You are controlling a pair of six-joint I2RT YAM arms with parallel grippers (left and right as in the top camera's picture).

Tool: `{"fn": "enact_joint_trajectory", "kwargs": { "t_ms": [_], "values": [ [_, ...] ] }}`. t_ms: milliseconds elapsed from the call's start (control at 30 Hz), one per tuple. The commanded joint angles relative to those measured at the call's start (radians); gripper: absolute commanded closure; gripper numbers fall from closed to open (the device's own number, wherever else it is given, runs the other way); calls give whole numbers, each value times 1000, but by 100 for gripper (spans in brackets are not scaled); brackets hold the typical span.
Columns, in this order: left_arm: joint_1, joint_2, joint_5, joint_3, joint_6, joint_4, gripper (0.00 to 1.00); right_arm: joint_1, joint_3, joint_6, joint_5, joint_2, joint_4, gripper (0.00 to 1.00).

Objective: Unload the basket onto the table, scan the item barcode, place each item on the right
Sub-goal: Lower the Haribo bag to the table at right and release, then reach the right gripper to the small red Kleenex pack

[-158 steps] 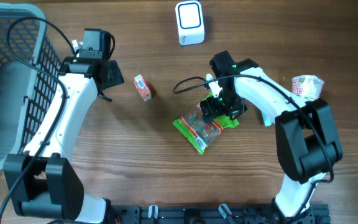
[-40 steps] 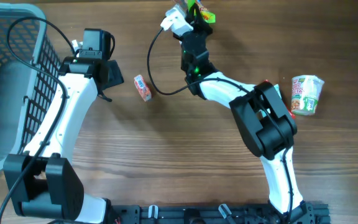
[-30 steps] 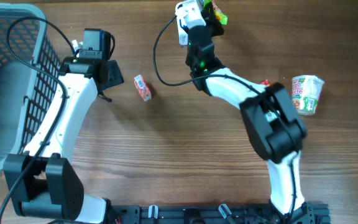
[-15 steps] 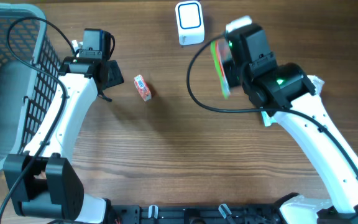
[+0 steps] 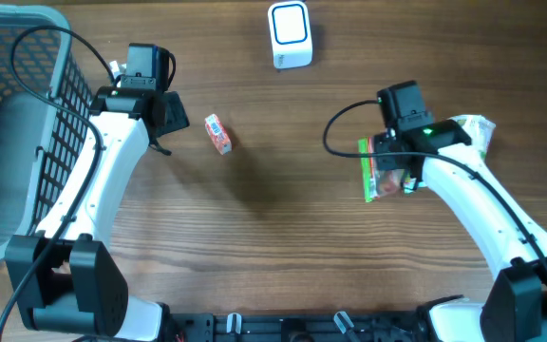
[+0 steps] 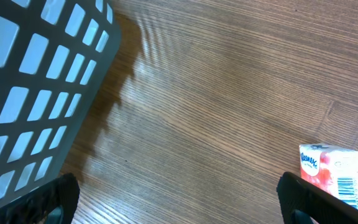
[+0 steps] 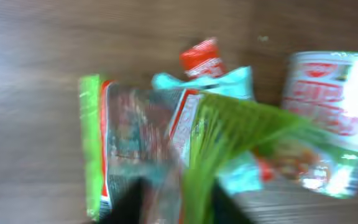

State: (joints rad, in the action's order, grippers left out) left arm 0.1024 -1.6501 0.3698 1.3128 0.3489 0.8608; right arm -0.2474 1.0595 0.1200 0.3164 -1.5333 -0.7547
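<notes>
The item, a green-edged clear snack packet (image 5: 376,171), lies or hangs low over the table at the right, under my right gripper (image 5: 393,169). The right wrist view is blurred: the packet (image 7: 142,137) takes up its lower middle, and a green fold of it runs between the two dark fingers, which stand apart around it. The white barcode scanner (image 5: 290,35) stands at the back centre, well away from the packet. My left gripper (image 5: 173,112) is wide open over bare wood, with nothing between its fingers (image 6: 303,202).
A grey basket (image 5: 17,133) fills the left edge. A small red-and-white box (image 5: 217,133) lies just right of the left gripper (image 6: 182,205). A cup noodle (image 5: 473,133), a teal sachet (image 7: 229,84) and a red sachet (image 7: 201,59) sit beside the packet.
The right arm carried the packet from the scanner at the back down to the right middle of the table. Its fingers have spread apart. The left arm has not moved.
</notes>
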Motion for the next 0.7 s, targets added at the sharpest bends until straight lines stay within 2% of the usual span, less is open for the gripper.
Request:
{"fn": "enact_joint_trajectory", "kwargs": {
  "t_ms": [0,67,133,233,300,333,467,533,667],
  "values": [
    [-3,6,13,-1,-12,-1,0,42,6,14,134,-1,28,1],
    [-3,6,13,-1,-12,-1,0,42,36,14,130,0,31,0],
    [-3,6,13,-1,-12,-1,0,30,101,11,38,2,10,1],
    [-3,6,13,-1,-12,-1,0,-19,234,11,-441,2,29,12],
    [-3,5,13,-1,-12,-1,0,-65,246,17,-659,2,125,14],
    [-3,6,13,-1,-12,-1,0,-114,246,57,-679,-5,185,14],
    [-3,5,13,-1,-12,-1,0,-261,245,141,-551,-64,297,14],
    [-3,6,13,-1,-12,-1,0,-361,245,148,-505,-140,389,14],
    [-3,6,13,-1,-12,-1,0,-460,245,145,-430,-287,518,11]
  ]
}}
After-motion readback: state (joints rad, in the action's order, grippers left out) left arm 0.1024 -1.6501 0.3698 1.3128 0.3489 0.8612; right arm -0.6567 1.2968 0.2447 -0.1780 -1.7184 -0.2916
